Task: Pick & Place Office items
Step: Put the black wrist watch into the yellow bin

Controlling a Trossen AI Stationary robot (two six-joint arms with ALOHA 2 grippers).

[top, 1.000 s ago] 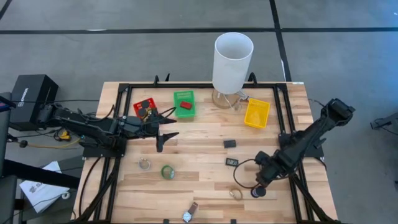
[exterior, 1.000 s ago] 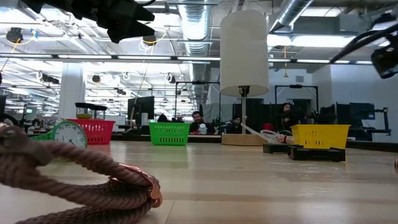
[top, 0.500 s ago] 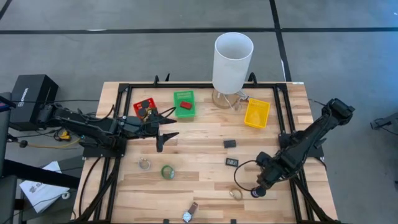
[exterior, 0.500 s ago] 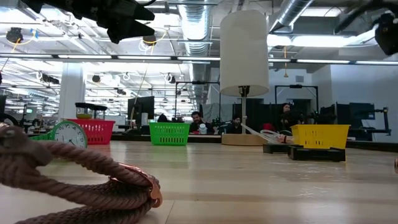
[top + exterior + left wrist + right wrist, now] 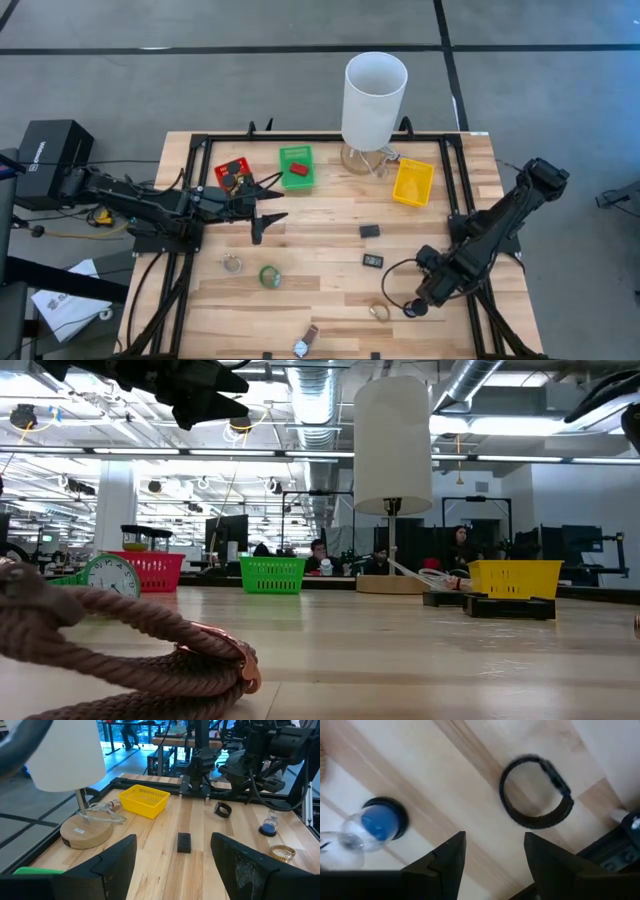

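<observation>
My right gripper [image 5: 420, 297] [image 5: 494, 840] hangs open over the near right of the table. It is above bare wood between a small hourglass with blue sand [image 5: 375, 826] [image 5: 413, 309] and a black watch band [image 5: 537, 792] [image 5: 373, 260], which stands on its edge. My left gripper [image 5: 268, 203] [image 5: 172, 851] is open in the air beside the red bin [image 5: 233, 173]. A black block [image 5: 370, 230], gold bracelet [image 5: 380, 311], green wristwatch, ring [image 5: 232, 264] and silver wristwatch [image 5: 305, 342] lie on the table. A red block [image 5: 297, 169] sits in the green bin [image 5: 296, 155].
The tall white cylinder on its wooden base [image 5: 374, 100] stands at the far edge, between the green bin and the yellow bin [image 5: 413, 181]. A black frame [image 5: 455, 190] runs around the table. A cable [image 5: 392, 272] loops near my right gripper. People sit in the room behind [image 5: 318, 555].
My right arm has crept slightly toward the table's near right corner; its gripper stays open above the hourglass. My left arm and the objects have kept still.
</observation>
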